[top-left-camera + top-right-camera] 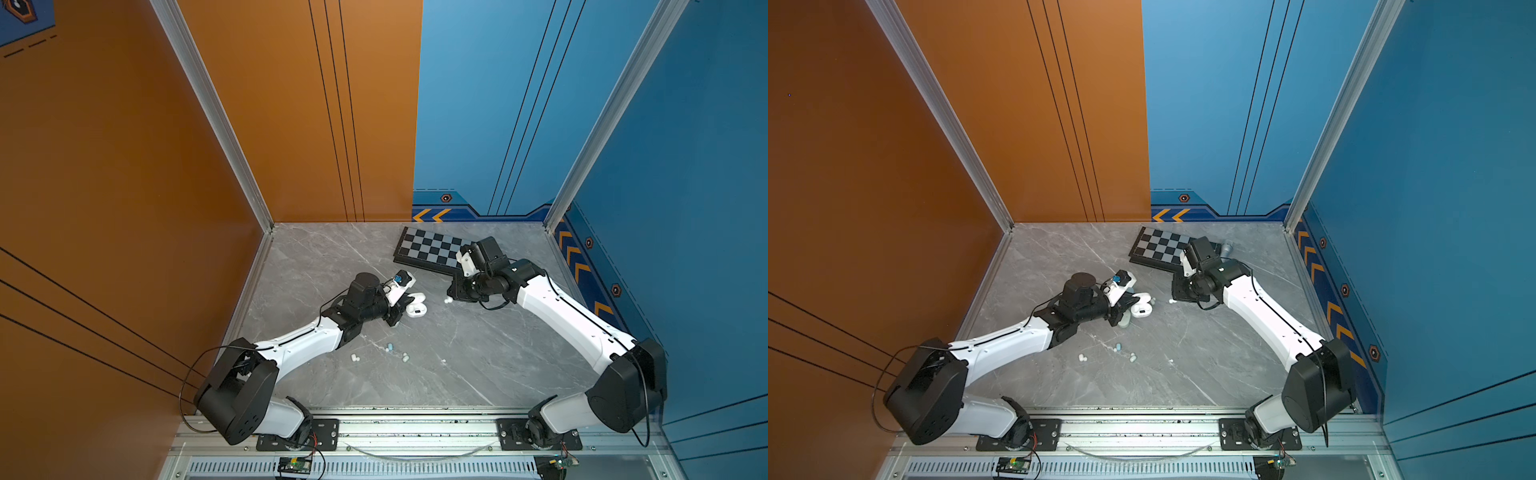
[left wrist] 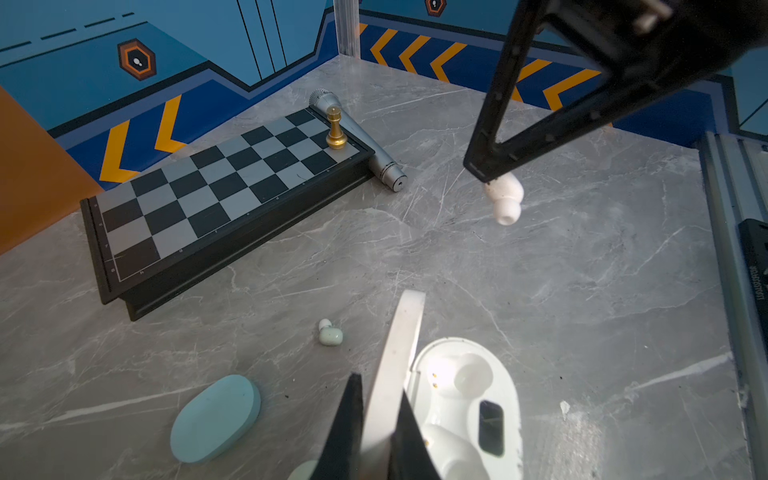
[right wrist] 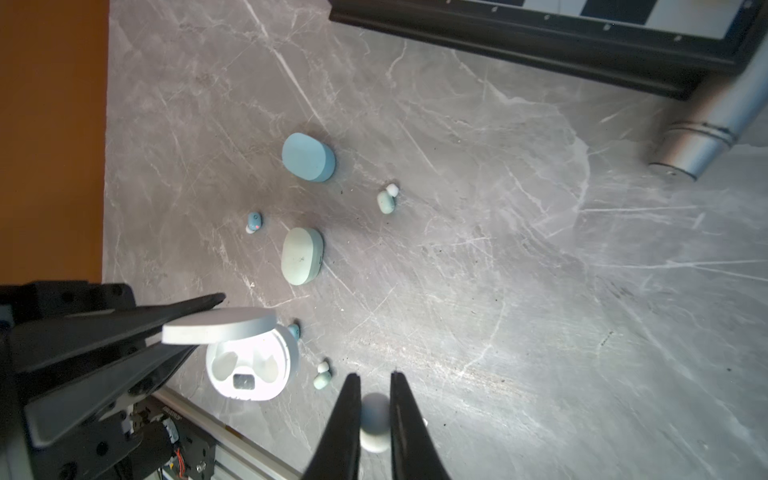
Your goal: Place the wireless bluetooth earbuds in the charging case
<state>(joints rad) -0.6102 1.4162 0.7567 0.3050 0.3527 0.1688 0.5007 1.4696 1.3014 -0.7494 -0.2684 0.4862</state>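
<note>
Working over the grey marble counter, ignoring the chessboard and the microphone beside it.

Holding the white charging case open with the left gripper, jaws pressed together on the raised lid, with the base held well above the counter. Leaving the closed blue case and mint case aside.

Carrying one white earbud in the right gripper, pinching its body, silicone tip sticking out past the fingertips, hovering near the open case but not yet above it. Leaving other earbuds loose on the counter.

Judging the step in hand as transfer:
- bringing the bud over the empty pocket
- turning it to match the pocket
- lowering slowly, releasing only once seated
- avoiding sideways pushes, likely tipping the light case

Not managing to tell whether the second pocket is filled.
</note>
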